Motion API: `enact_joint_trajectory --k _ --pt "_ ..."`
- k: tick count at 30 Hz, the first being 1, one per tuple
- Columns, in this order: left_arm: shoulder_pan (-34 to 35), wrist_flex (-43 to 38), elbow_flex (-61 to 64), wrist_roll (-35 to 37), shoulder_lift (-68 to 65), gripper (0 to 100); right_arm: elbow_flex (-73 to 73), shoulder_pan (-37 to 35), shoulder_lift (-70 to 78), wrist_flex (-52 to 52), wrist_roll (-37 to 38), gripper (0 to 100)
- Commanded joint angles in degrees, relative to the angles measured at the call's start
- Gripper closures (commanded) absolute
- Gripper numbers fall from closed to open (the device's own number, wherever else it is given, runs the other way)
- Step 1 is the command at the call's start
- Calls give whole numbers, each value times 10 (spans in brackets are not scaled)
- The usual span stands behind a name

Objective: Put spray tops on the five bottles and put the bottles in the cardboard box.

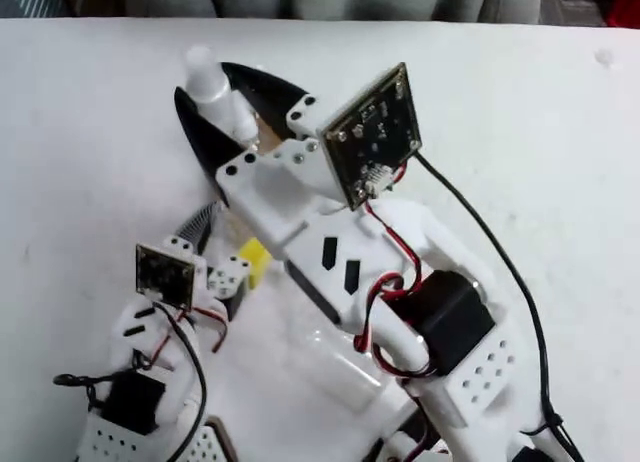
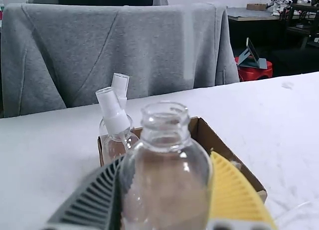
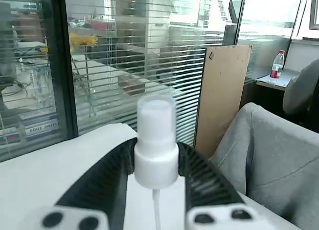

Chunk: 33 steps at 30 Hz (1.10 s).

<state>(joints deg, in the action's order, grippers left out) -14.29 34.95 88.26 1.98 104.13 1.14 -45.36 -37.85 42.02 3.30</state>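
Observation:
My left gripper (image 2: 167, 165) is shut on a clear bottle (image 2: 164, 180) with an uncapped neck, held between a grey finger (image 2: 94, 200) and a yellow finger (image 2: 232, 195). Just behind it stands the cardboard box (image 2: 215, 140), holding two bottles (image 2: 115, 135) with white spray tops that lean against each other. In the high view the left gripper (image 1: 228, 244) sits at the lower left. My right gripper (image 1: 225, 97) is shut on a white spray top (image 1: 210, 77), seen between black fingers (image 3: 99, 185) with its thin tube hanging down. The right arm hides most of the box.
The white table (image 1: 520, 102) stretches wide to the right and far side. A grey garment (image 2: 99, 51) hangs along the table's far edge. Something clear (image 1: 330, 367) lies on the table under the right arm; I cannot tell what it is.

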Motion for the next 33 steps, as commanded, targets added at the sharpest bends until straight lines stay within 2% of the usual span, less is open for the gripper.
enact_joint_trajectory --k 1,8,20,26,33 --pt "-2 -21 -4 3 8 980 11 0 0 -1 2 983" --pt "-2 -20 -4 3 8 980 61 0 1 -88 3 983" --pt "-2 -21 -4 3 8 980 65 16 5 -54 2 983" --pt "-2 -21 -4 3 8 980 112 16 0 -47 2 983" --pt "-2 -20 -4 3 8 980 136 16 0 -40 -62 983"
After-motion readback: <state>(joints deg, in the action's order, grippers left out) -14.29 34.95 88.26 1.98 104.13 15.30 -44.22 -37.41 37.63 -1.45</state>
